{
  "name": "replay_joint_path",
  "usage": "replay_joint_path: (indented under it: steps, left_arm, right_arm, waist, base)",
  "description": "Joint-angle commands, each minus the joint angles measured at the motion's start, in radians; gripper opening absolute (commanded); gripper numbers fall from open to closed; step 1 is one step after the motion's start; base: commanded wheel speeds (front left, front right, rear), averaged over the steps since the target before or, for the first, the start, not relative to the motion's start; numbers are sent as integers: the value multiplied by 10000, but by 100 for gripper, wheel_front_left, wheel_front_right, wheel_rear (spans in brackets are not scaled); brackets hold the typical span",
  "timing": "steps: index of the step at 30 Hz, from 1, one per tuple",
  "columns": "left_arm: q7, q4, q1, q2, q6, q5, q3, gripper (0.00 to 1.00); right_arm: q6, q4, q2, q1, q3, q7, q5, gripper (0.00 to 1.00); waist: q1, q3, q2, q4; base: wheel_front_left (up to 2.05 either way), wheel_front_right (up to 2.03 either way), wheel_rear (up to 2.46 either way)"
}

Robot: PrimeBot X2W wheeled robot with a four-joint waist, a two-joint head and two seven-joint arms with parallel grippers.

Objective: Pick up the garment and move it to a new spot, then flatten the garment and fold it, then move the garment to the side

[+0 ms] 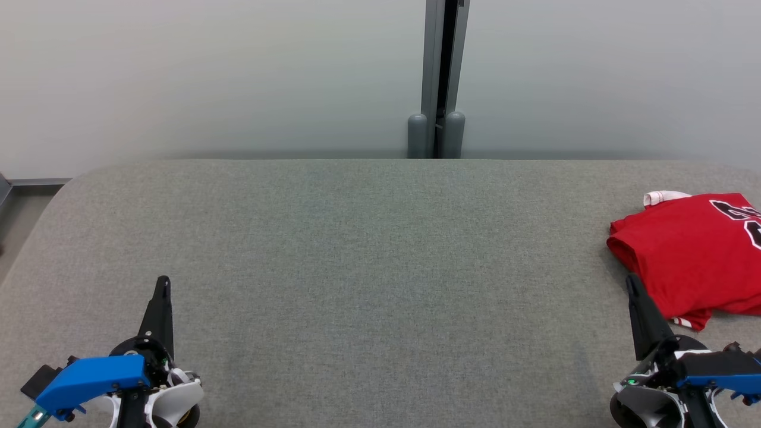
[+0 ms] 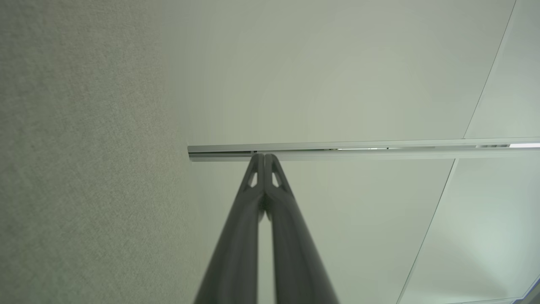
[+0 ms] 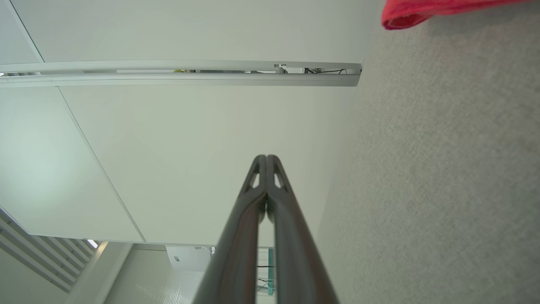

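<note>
Already folded, a red garment [image 1: 689, 255] with white trim and black-and-white lettering lies at the far right of the grey fabric-covered worktop [image 1: 357, 249], partly cut off by the edge of the head view. The right gripper [image 1: 631, 284] hangs just beside the garment's near-left corner, its jaws pressed together and holding nothing; the right wrist view shows the red cloth apart from the fingertips [image 3: 259, 162]. The left gripper [image 1: 162, 284] sits well apart at the worktop's near-left side, jaws likewise closed and empty, pointing toward the pale wall panels [image 1: 208, 71] behind. A grey post [image 1: 443, 77] divides those panels beyond the worktop's far edge.
</note>
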Motion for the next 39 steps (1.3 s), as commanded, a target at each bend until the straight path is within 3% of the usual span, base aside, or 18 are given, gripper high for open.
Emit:
replay_joint_path:
  steps: [1, 39]
  left_arm:
    - [43, -38, -104, -25, -46, -8, 35, 0]
    - [46, -39, -104, -27, -46, -4, 37, 0]
  right_arm:
    - [4, -33, -51, -135, -15, 36, 25, 0]
    - [4, -33, -52, -135, -13, 35, 25, 0]
  waist:
    - [0, 0, 0, 0]
    - [0, 0, 0, 0]
  base:
    - [0, 0, 0]
    - [0, 0, 0]
